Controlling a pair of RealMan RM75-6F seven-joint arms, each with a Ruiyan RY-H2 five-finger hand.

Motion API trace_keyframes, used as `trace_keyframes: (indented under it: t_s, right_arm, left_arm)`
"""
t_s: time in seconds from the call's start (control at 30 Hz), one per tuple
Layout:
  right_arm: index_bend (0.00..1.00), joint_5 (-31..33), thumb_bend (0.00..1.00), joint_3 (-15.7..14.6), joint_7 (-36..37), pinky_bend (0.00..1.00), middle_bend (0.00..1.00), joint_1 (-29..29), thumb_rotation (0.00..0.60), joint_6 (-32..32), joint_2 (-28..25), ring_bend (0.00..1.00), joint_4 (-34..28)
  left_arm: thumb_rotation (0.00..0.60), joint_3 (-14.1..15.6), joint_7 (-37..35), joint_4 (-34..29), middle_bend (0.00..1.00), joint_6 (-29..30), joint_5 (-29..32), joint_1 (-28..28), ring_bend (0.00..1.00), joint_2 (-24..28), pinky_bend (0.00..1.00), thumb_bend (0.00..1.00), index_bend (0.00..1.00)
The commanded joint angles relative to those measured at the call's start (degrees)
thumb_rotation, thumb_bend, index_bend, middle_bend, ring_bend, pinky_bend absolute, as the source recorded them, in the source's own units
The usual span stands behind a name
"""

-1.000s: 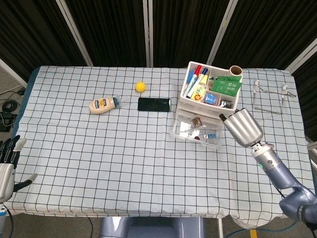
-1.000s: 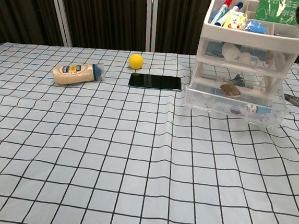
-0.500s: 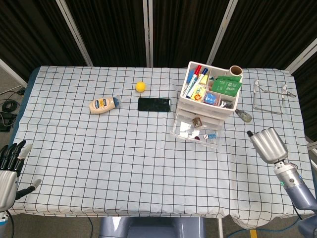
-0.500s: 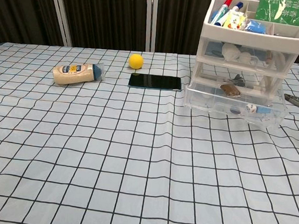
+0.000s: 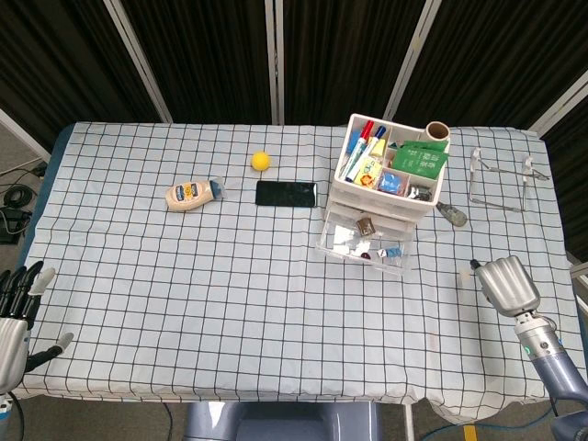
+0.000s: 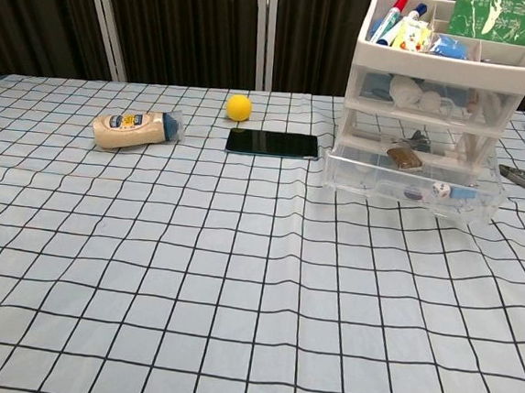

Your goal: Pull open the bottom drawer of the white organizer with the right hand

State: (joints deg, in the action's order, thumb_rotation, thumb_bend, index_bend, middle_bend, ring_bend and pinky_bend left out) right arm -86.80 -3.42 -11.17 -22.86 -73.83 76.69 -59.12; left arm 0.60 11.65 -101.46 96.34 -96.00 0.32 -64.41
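Note:
The white organizer stands at the back right of the checked table, its top tray full of pens and packets. Its clear bottom drawer is pulled out toward me, with small items inside; in the chest view the organizer and its bottom drawer show the same. My right hand hovers near the table's right front edge, well clear of the drawer, holding nothing, its thumb tip sticking out. My left hand hangs off the front left corner with fingers spread. Neither hand shows in the chest view.
A mayonnaise bottle, a yellow ball and a black phone lie left of the organizer. A wire rack stands at the back right, and a small tool lies beside the organizer.
My right hand has drawn back from beside the organizer, moving right and toward the front edge. The drawer stays pulled out. The left hand has shifted only slightly.

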Motion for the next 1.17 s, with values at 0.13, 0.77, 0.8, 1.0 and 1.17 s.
trace_keyframes:
  t_s: [0.13, 0.77, 0.8, 1.0, 1.17]
  right_arm:
    - [0.51, -0.13, 0.12, 1.2, 0.93, 0.94, 1.0, 1.36, 0.6, -1.41, 1.82, 1.0, 2.52]
    - [0.54, -2.8, 0.0, 8.97, 13.7, 0.62, 0.8, 8.49, 0.6, -27.43, 5.47, 0.72, 3.33]
    - [0.53, -2.73, 0.0, 8.88, 13.74, 0.61, 0.73, 8.93, 0.6, -27.62, 5.75, 0.67, 3.85]
    - [0.14, -4.18, 0.0, 3.14, 15.05, 0.14, 0.12, 12.16, 0.6, -21.85, 0.86, 0.06, -3.29]
    - [0.01, -5.63, 0.0, 1.47, 10.58, 0.0, 0.0, 12.83, 0.6, -20.09, -1.69, 0.0, -8.88]
  left_arm:
    - [0.6, -0.22, -0.34, -0.05, 0.0, 0.2, -0.03, 0.23, 0.0, 0.12, 0.0, 0.04, 0.0]
    - [0.6, -0.8, -0.34, 0.51, 0.0, -0.29, 1.38, 0.71, 0.0, -0.61, 0.0, 0.04, 0.0]
    - [0.6, -0.83, -0.22, 0.62, 0.0, -0.25, 1.47, 0.78, 0.0, -0.75, 0.0, 0.04, 0.0]
    - [0.6, -1.03, 1.61, 2.3, 0.0, -1.05, 3.44, 1.2, 0.0, -1.85, 0.0, 0.04, 0.0]
    - [0.6, -1.66, 5.01, 4.34, 0.0, -3.61, 7.11, 0.84, 0.0, -3.15, 0.0, 0.04, 0.0]
